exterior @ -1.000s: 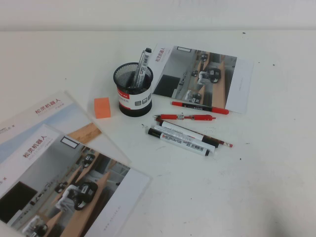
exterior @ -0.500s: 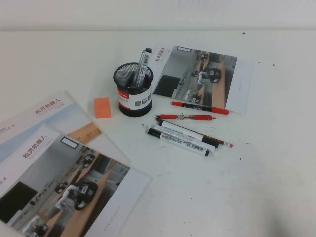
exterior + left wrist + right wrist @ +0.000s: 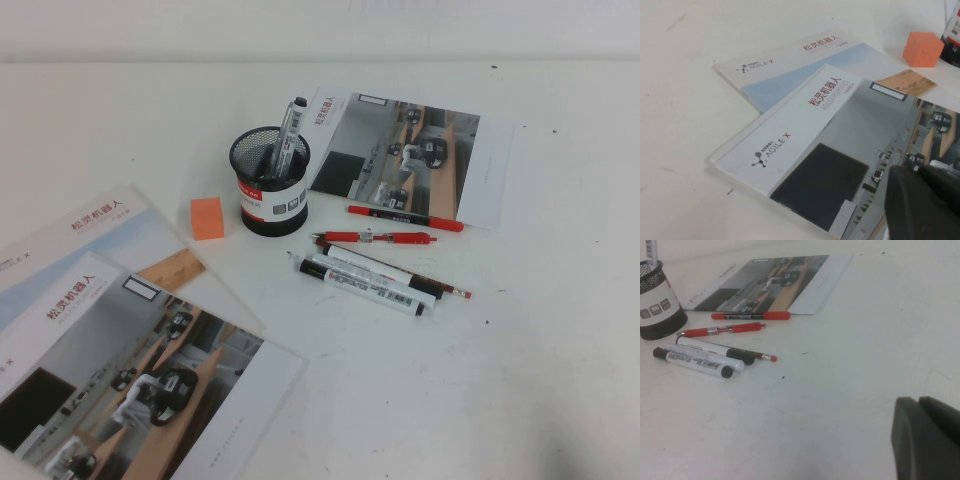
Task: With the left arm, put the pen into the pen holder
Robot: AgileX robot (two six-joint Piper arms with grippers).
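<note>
The pen (image 3: 362,284), a thick white marker with black print and black ends, lies on the table in front of the pen holder (image 3: 270,190), beside a slimmer white pen (image 3: 385,270). It also shows in the right wrist view (image 3: 692,361). The holder is a black mesh cup with a red-and-white band, and a similar white marker (image 3: 289,130) stands in it. Neither gripper shows in the high view. My left gripper (image 3: 917,169) is shut and empty above the brochures, far from the pen. My right gripper (image 3: 917,401) is shut and empty over bare table right of the pens.
Two red pens (image 3: 375,238) (image 3: 405,216) and a thin pencil (image 3: 445,288) lie by the marker. An orange block (image 3: 208,217) sits left of the holder. One brochure (image 3: 405,155) lies behind the pens. Two overlapping brochures (image 3: 130,370) lie at the near left.
</note>
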